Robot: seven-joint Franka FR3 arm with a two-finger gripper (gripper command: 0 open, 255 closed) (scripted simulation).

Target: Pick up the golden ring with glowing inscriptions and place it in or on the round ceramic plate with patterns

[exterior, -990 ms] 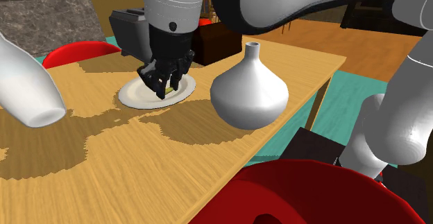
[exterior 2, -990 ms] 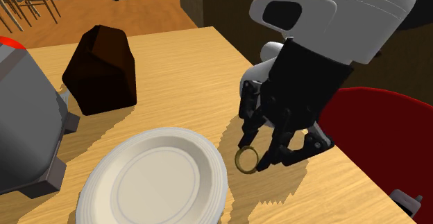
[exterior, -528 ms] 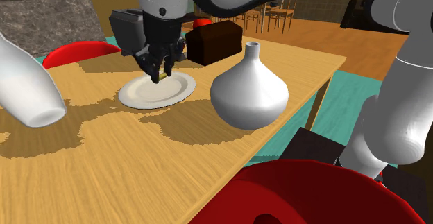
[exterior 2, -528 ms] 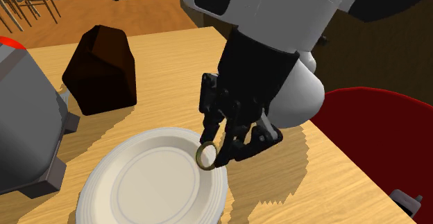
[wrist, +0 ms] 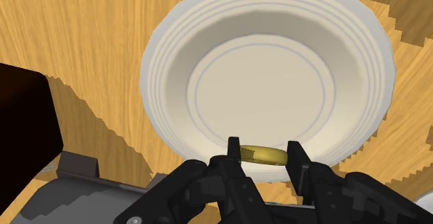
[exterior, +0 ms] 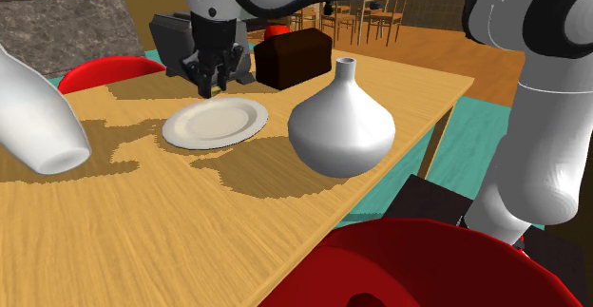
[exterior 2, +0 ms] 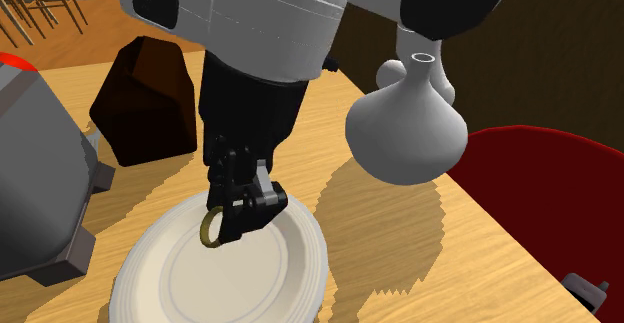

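Pinching a small golden ring [wrist: 260,153] between the tips of the all-black two-finger gripper [wrist: 264,154], clamping it at opposite sides of the band. Holding it upright on edge, stretching its width straight from one finger across to the other, turning its hole sideways and level rather than downward. Hanging it at the fingertips, above the rim of a round cream-white ceramic plate with faint concentric lines [wrist: 158,84], not touching the dish. Hovering over the light wooden table [exterior: 190,229], near a dark brown block [exterior 2: 145,101] on one side and a white, bulbous, narrow-necked vase [exterior 2: 405,136] on the other.
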